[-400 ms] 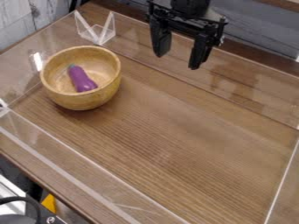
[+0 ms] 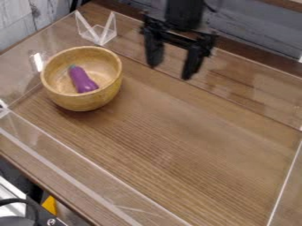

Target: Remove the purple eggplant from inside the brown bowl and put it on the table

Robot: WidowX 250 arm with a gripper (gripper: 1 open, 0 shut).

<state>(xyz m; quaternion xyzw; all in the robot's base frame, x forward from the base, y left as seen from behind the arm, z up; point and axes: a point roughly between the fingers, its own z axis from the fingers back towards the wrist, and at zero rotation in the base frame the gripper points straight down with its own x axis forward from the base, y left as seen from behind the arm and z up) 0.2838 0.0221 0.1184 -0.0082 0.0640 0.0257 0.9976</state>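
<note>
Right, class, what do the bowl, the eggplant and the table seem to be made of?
The bowl: probably wood with a smooth finish, judging by its even light-brown colour and thick rim.

The eggplant: perhaps plastic, given its even purple skin and pale highlight; the picture can't settle it.

The table: wood or a wood-look surface, as streaky brown grain runs across it.

From here, the eggplant (image 2: pixel 83 79) is lying inside the bowl (image 2: pixel 81 79), near the centre of it. The bowl is resting toward the table's (image 2: pixel 177 141) left side, and the end effector (image 2: pixel 177 55) is hanging over the table's far part, right of the bowl.
</note>
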